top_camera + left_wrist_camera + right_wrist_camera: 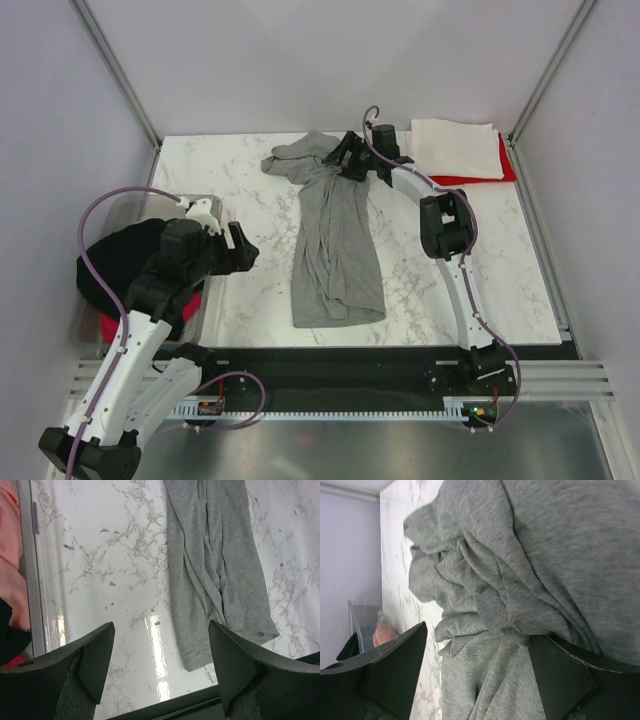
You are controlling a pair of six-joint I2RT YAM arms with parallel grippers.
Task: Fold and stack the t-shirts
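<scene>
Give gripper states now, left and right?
Left gripper: open, empty, over bare table.
Right gripper: open at the grey t-shirt's bunched top, nothing clamped.

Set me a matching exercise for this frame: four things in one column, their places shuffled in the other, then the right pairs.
Things
1. grey t-shirt
2. white t-shirt
3. black t-shirt
4. right gripper

Places
A. in the clear tub at the left edge of the table
B. jaws apart at the bunched far end of the grey t-shirt
C. folded on top of a red t-shirt in the far right corner
D. stretched lengthwise down the middle of the table

Pairs: 1-D, 2-C, 3-A, 4-B
</scene>
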